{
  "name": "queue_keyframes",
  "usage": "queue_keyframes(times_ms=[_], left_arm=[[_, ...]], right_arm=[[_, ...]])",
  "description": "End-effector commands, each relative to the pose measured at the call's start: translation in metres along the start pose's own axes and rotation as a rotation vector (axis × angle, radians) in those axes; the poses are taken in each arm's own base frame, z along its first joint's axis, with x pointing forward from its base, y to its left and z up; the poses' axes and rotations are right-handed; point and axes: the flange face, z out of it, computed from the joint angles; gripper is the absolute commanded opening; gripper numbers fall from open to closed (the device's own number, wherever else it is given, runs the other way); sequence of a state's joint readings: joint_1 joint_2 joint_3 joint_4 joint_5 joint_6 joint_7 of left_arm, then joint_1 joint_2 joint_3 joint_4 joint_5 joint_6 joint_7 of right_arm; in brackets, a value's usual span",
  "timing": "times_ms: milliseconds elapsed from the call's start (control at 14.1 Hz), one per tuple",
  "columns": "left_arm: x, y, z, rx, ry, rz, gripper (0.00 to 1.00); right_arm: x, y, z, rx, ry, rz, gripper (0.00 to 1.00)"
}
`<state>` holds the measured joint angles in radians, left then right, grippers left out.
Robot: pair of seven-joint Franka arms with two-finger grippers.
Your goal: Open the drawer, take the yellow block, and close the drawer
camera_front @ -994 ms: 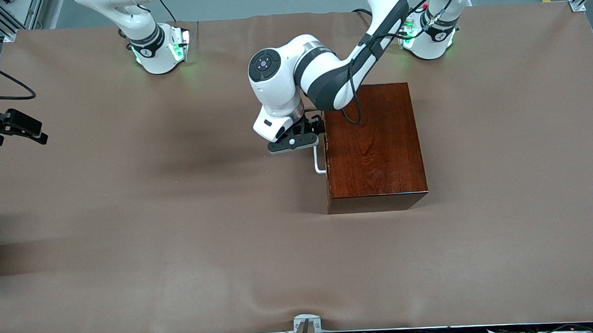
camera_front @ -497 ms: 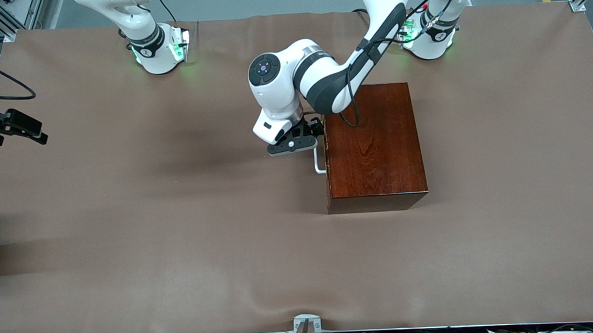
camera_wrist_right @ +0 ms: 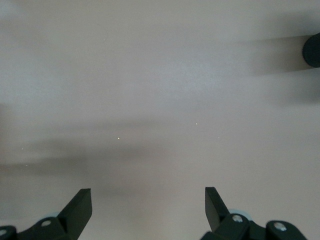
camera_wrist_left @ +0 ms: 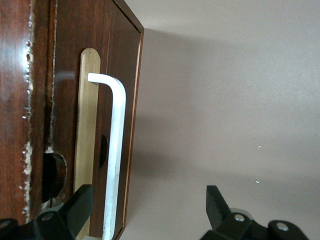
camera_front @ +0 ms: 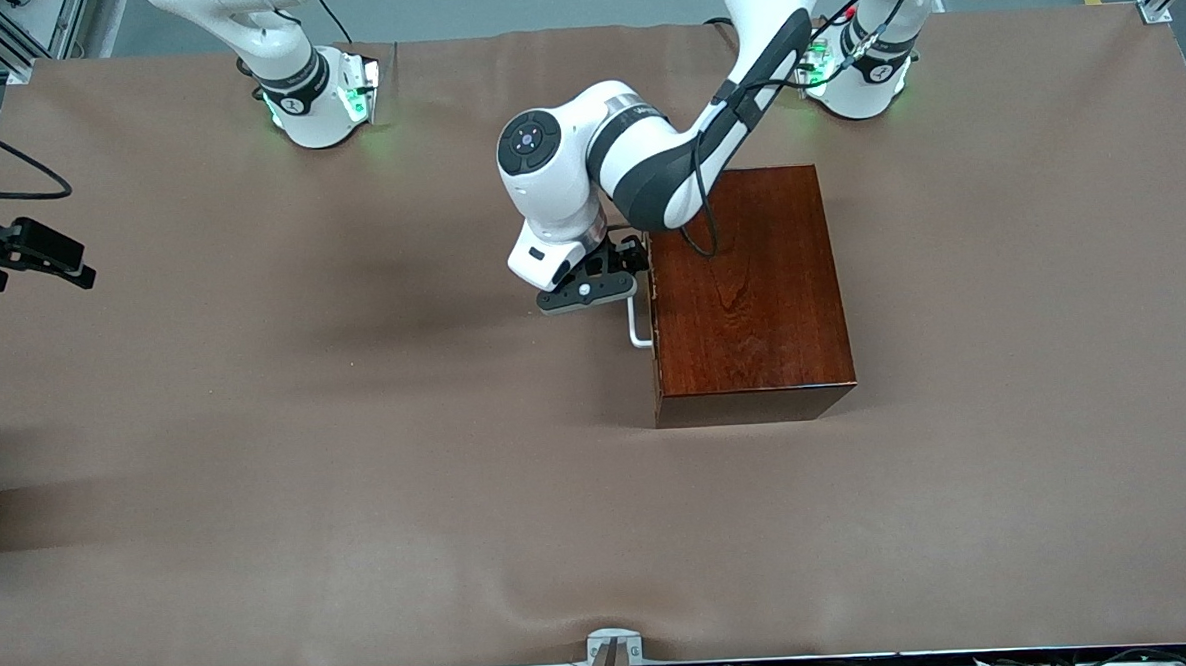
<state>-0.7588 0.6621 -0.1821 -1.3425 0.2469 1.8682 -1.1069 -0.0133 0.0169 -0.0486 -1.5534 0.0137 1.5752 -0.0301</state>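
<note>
Left pincer point(camera_front: 623, 290) low, fingers spread wide; right pincer point(camera_wrist_right: 148, 210) waits, fingers apart.

the right gripper point(camera_wrist_right: 148, 212) has its two black fingers point(camera_wrist_right: 80, 205) wide apart, holding nothing, above the bare brown table cloth point(camera_wrist_right: 160, 90). a dark round object point(camera_wrist_right: 312, 50) shows in part at one edge.

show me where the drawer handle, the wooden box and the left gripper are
drawer handle point(camera_wrist_left: 116, 150): left wrist view, on the white bar's long straight part.
wooden box point(camera_front: 752, 296): front view, middle of its glossy top.
left gripper point(camera_wrist_left: 147, 210): left wrist view, midway between its open fingertips.
</note>
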Motion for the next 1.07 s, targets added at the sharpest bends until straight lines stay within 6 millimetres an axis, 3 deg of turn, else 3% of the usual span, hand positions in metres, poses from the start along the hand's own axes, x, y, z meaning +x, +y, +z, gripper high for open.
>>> queue_keyframes(times_ms=[0, 994], left_arm=[[0.003, 0.007, 0.002, 0.007, 0.032, -0.015, 1.0], [0.003, 0.009, 0.039, 0.057, 0.015, 0.037, 1.0]], right_arm=[[-0.003, 0.001, -0.005, 0.008, 0.003, 0.002, 1.0], [-0.004, 0.001, -0.006, 0.008, 0.002, 0.005, 1.0]])
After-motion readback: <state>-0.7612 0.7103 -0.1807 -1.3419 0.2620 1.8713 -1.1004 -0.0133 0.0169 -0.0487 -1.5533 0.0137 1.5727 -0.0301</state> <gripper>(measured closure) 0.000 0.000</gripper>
